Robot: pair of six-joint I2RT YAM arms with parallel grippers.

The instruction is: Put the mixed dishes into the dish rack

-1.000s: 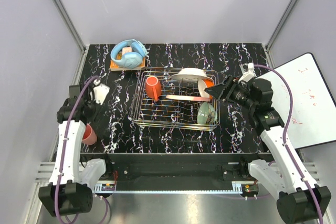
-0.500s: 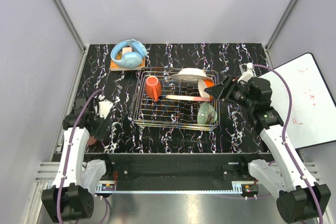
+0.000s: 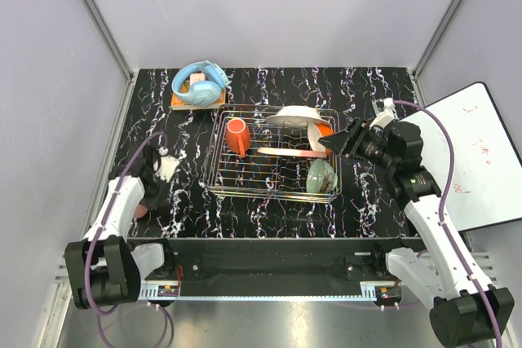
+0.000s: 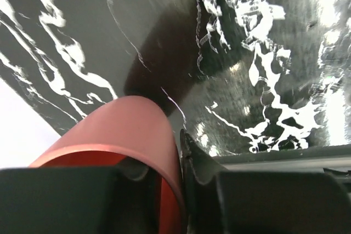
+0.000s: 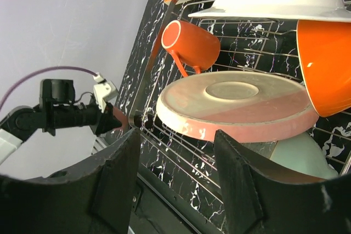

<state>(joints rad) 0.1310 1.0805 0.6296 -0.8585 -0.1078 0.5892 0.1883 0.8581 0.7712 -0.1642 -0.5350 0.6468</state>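
Left tool has dropped onto the cup, straddling its wall for a lift; whether clamped, I cannot tell. Right tool waits apart.

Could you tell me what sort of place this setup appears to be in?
Most likely a robotics lab test cell, not a real kitchen: a marbled black table boxed in by plain grey panels on metal framing, with a dish rack staged near blue headphones and a white board.
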